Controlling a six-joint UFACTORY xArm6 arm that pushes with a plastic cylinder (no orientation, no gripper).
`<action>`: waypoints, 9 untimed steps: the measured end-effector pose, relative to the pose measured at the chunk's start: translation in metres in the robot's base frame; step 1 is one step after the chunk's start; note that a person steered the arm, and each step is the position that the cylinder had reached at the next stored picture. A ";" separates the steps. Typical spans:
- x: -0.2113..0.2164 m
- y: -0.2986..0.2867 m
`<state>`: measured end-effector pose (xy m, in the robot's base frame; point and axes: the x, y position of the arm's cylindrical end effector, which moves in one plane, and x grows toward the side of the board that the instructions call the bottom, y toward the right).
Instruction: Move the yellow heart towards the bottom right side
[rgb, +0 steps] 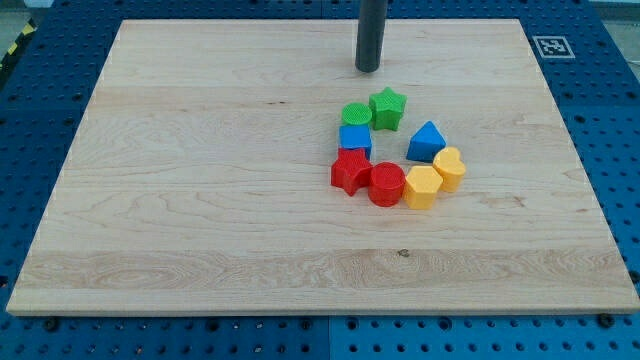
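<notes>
The yellow heart (451, 167) lies right of the board's centre, at the right end of a cluster of blocks. It touches a yellow hexagon (422, 187) on its lower left and sits just below a blue triangular block (427, 141). My tip (368, 68) is near the view's top, above the cluster and clear of all blocks, roughly a hundred pixels up and left of the yellow heart.
The cluster also holds a green star (387, 109), a green round block (356, 115), a blue cube (355, 140), a red star (350, 171) and a red round block (386, 184). The wooden board (200, 200) lies on a blue pegboard. A marker tag (552, 46) is at the top right.
</notes>
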<state>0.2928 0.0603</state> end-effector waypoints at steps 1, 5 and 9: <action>0.000 0.000; 0.024 0.080; 0.143 0.089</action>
<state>0.4362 0.1496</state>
